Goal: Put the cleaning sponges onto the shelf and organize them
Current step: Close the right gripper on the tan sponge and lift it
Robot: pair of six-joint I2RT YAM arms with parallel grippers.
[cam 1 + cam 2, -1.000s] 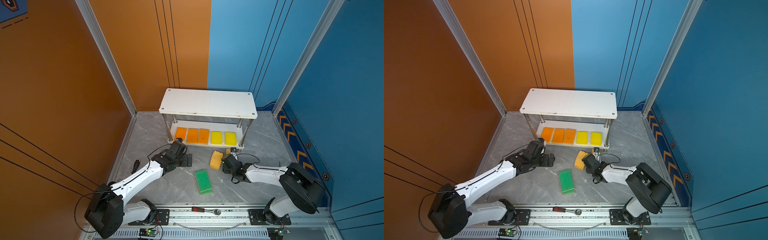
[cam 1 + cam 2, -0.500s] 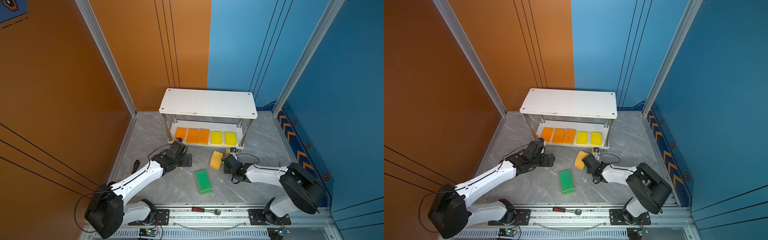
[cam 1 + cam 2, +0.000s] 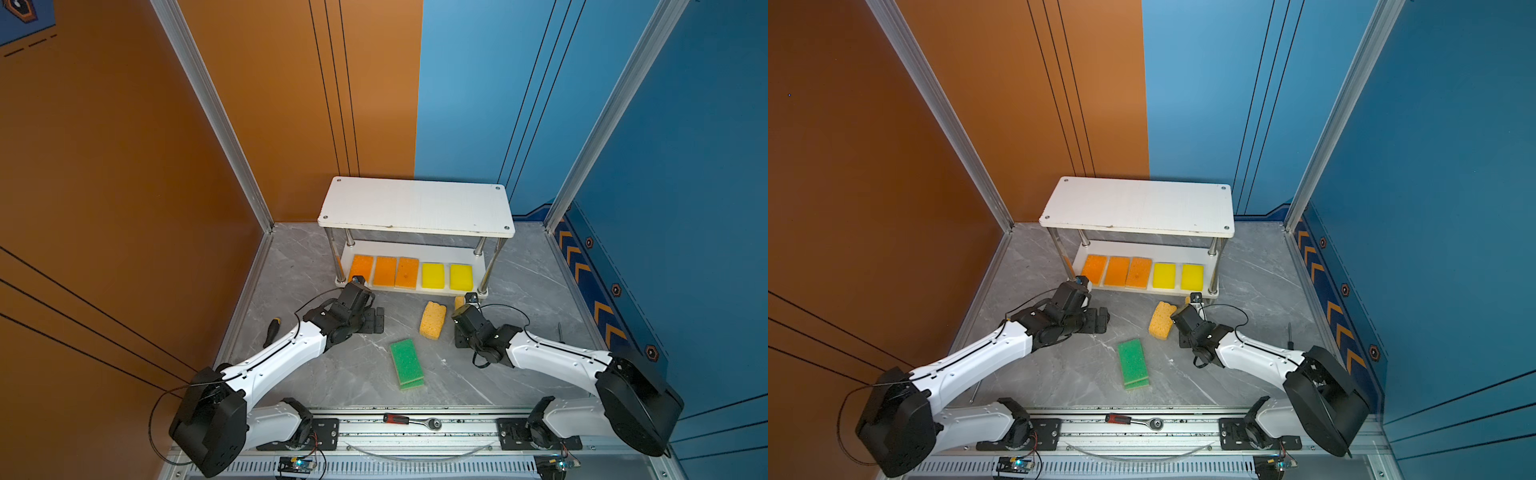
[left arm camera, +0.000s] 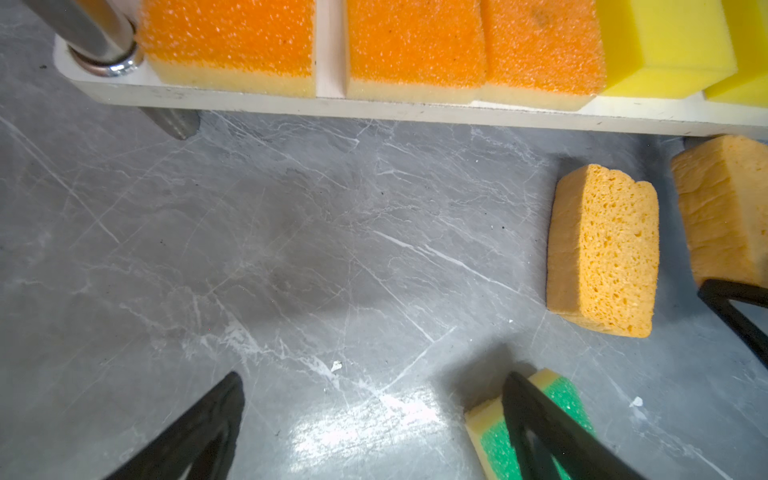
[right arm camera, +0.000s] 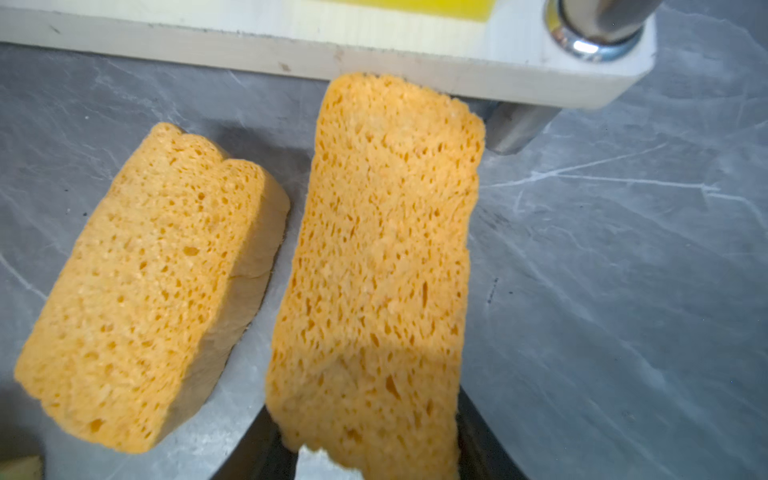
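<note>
The shelf [image 3: 415, 205] stands at the back; its lower board [image 4: 374, 109] holds three orange-topped sponges [image 3: 384, 271] and two bright yellow ones [image 3: 433, 275] in a row. A porous yellow-orange sponge [image 3: 432, 320] lies on the floor before it. Two green-topped sponges [image 3: 406, 360] lie stacked nearer the front. My right gripper [image 5: 361, 415] is shut on a second porous sponge [image 5: 386, 249], whose far end touches the lower board's front edge near the right post. My left gripper [image 4: 374, 382] hangs open over bare floor by the shelf's left front post, holding nothing.
A black-handled screwdriver [image 3: 272, 330] lies on the floor left of the left arm. A thin tool [image 3: 560, 332] lies by the right wall. A red-handled ratchet [image 3: 409, 420] rests on the front rail. Orange and blue walls enclose the grey floor [image 3: 374, 386].
The right gripper has closed on the porous sponge by the shelf's right post. The right arm has visibly shifted, and the left gripper stays open.
</note>
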